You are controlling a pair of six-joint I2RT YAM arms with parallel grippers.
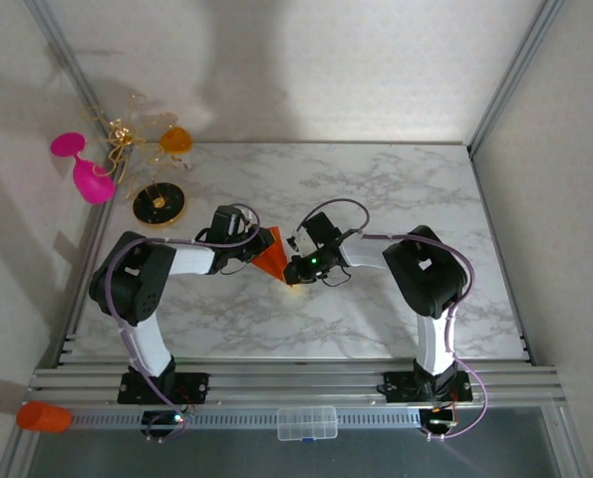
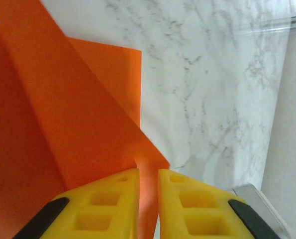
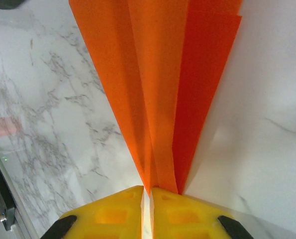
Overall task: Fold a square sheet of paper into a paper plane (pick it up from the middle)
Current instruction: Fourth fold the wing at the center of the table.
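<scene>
The plane (image 1: 269, 257) hangs between the two arms over the middle of the surface (image 1: 406, 199). It is folded to a narrow dart, and its layers fan out from one tip. The right claw (image 3: 147, 190) is at that tip, its pads slightly apart with a narrow gap between them. The left claw (image 2: 148, 174) pinches the edge of a flap toward the wider end. Its pads stand slightly apart with the orange paper running through the gap, so that hold looks light.

The step in hand seems to be setting the last creases and wings. To do it well, I judge that the right claw should act as the anchor while the left one works. Any pull should run along the centre crease, not across it, or the thin paper may tear or the folds skew. The left hold should firm up before it draws the flap, and both wings should end level. Pressing the crease against the surface would sharpen it.
</scene>
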